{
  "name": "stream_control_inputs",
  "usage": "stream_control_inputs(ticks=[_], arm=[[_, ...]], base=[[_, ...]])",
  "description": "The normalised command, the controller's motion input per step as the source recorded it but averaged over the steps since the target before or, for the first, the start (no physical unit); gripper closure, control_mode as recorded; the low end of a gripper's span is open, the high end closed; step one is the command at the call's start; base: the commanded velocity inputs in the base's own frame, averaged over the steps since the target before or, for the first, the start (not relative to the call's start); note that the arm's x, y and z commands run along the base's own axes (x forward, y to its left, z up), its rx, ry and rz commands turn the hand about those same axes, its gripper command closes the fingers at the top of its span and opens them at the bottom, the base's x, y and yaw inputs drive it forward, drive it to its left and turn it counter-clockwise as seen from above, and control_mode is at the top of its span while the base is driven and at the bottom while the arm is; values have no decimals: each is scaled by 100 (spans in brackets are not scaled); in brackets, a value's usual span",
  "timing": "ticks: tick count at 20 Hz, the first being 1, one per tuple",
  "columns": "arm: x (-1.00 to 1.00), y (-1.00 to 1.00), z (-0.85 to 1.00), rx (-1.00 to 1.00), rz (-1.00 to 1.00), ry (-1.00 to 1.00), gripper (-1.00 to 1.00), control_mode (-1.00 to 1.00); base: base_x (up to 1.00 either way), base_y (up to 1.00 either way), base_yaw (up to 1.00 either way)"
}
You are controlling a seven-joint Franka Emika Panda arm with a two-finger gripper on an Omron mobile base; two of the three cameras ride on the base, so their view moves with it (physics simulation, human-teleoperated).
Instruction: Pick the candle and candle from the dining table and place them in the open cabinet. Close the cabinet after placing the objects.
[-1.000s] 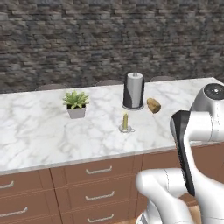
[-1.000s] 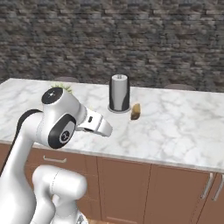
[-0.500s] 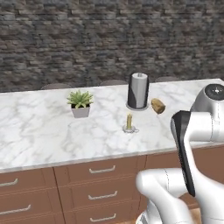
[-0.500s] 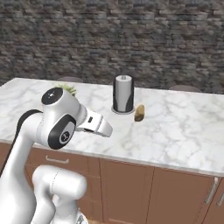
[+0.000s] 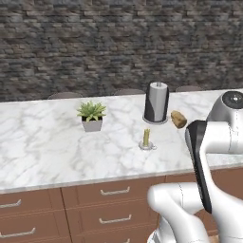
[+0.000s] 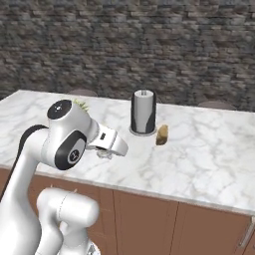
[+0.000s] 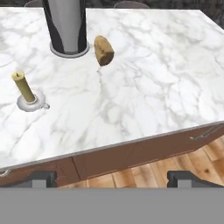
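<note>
Gripper [image 7: 112, 177] spread wide, nothing between the tips, short of the dining table [image 5: 42, 147] edge. Beyond, candle [image 5: 146, 137] upright in silver dish, near the front edge. Farther back, paper-towel stand [image 5: 156, 102] and brown lump [image 5: 178, 118]. Whole scene slid rightward (base driving, things unmoved): approach underway, no pick yet.
</note>
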Motion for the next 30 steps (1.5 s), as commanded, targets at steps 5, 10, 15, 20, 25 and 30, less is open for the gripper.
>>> stream_control_inputs(ticks=[5, 10, 15, 20, 25, 30], arm=[[0, 0, 0, 0, 0, 0, -100, 100], [0, 0, 0, 0, 0, 0, -100, 100], [0, 0, 0, 0, 0, 0, -100, 100], [0, 0, 0, 0, 0, 0, -100, 100], [0, 0, 0, 0, 0, 0, -100, 100], [0, 0, 0, 0, 0, 0, -100, 100]], base=[[45, 14, 3], [43, 12, 0], [28, 6, 0], [1, 0, 0], [0, 0, 0], [0, 0, 0]])
